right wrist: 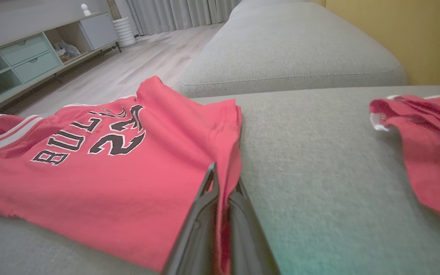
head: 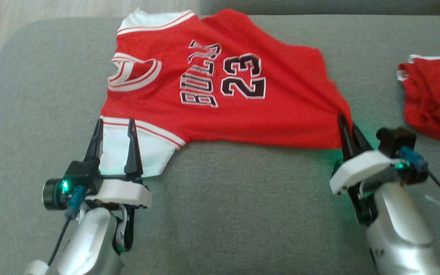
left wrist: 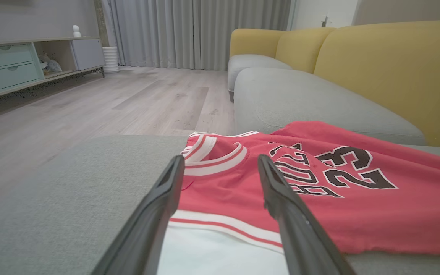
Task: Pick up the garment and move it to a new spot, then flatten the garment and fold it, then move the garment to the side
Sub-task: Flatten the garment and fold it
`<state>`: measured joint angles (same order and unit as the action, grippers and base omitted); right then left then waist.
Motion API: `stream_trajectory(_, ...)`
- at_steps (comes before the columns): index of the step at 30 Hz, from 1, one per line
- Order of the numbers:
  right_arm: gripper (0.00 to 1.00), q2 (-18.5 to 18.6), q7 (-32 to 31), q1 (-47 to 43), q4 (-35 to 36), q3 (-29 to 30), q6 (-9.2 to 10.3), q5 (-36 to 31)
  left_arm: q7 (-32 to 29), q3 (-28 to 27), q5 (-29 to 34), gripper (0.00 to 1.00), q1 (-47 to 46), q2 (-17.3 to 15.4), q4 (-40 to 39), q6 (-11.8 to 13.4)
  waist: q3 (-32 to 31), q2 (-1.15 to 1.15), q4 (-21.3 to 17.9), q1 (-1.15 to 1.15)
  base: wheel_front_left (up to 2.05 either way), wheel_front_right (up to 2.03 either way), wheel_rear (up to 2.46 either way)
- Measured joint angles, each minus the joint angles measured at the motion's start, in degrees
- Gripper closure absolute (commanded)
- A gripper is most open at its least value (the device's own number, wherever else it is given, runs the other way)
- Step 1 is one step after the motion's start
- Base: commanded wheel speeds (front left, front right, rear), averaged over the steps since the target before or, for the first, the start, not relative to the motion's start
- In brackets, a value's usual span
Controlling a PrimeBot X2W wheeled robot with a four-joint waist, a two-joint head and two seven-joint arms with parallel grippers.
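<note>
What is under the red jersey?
Grey seat cushion shows all round the jersey, so it lies on that. Anything else beneath the cloth is covered. The right tool pinches its hem corner.

A second red garment [head: 434,103] is cut off at the head view's three o'clock edge, and a hem corner of the jersey [head: 212,103] is hidden between the closed jaws of the right gripper [head: 349,124].

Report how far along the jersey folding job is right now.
Done: the jersey lies spread, print up, on the grey cushion, with wrinkles near its hem. In hand: the right gripper is shut on the hem corner; the left gripper is open over the white sleeve. Left: no fold shows yet, so flattening, folding and moving it aside remain.
</note>
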<state>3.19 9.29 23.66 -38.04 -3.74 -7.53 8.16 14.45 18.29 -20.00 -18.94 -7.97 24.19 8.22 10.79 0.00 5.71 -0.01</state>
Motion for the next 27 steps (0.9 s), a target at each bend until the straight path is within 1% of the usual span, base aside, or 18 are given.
stream_trajectory(3,1.00,0.0,-1.8,-4.0,4.1,-0.3,0.00,1.4,0.0,-0.2,0.0,0.00,1.0,0.1,0.0,-0.2,-1.3,0.00,-1.5,0.00,0.00,0.00,0.00)
stream_trajectory(9,1.00,-0.1,-5.9,-10.4,13.1,0.7,0.00,2.0,0.0,-0.4,0.9,0.00,2.5,0.2,-0.2,-0.2,-3.4,0.00,-3.9,-0.01,0.00,0.00,0.00)
stream_trajectory(12,1.00,-0.1,-8.0,-12.5,16.0,1.0,0.00,2.0,0.0,-0.5,0.9,0.00,2.8,0.5,-0.3,-0.5,-3.5,0.00,-4.2,-0.01,0.00,0.00,0.00)
stream_trajectory(15,1.00,-0.1,-10.0,-12.5,17.5,1.4,0.00,1.8,0.0,-0.3,1.0,0.00,2.7,0.8,-0.4,-0.9,-2.6,0.00,-3.8,0.01,0.00,0.00,0.00)
stream_trajectory(19,1.00,-0.2,-12.6,-11.0,17.2,2.0,0.00,-0.6,0.0,-0.2,1.5,0.00,2.4,0.8,-0.4,-1.3,-1.1,0.00,-2.7,0.01,0.00,0.00,0.00)
stream_trajectory(25,1.00,-0.1,-15.7,-4.6,11.7,4.5,0.00,-4.9,0.0,0.0,1.8,0.00,0.2,1.4,-0.3,-1.7,1.1,0.00,0.0,0.01,0.00,0.00,0.00)
stream_trajectory(27,1.00,-0.1,-15.7,-3.6,10.4,4.9,0.00,-5.6,0.0,0.1,1.9,0.00,-0.1,1.4,-0.3,-1.8,1.5,0.00,0.5,0.01,0.00,0.00,0.00)
